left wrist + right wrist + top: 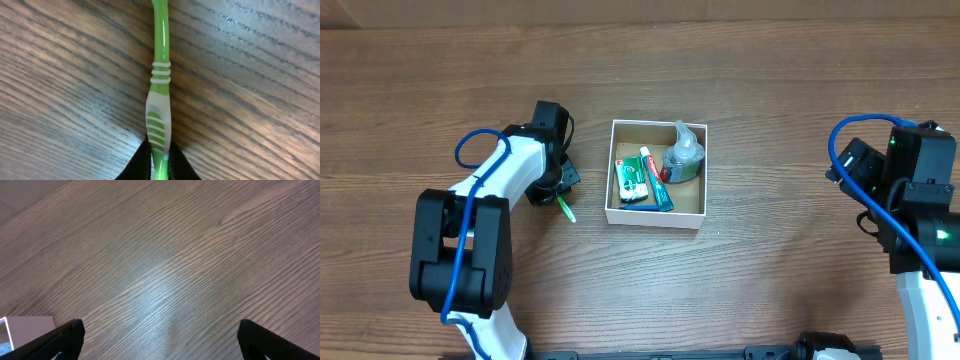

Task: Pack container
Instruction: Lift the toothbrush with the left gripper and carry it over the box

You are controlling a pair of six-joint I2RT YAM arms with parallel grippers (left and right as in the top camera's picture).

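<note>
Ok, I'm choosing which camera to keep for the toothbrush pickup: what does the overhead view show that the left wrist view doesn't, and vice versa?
Only overhead: the box with toothpaste, a green carton and a clear bottle inside, plus the right arm. Only left wrist: the white ribbed grip on the toothbrush handle, with the fingers of the left gripper closed on it. Both: the green toothbrush and the wood table.

I see the container (pixel 655 221) from overhead: a shallow square box with white walls and rim and a brown floor. It rests flat, open side up, near the middle of the table (pixel 770 100), partly filled.
</note>
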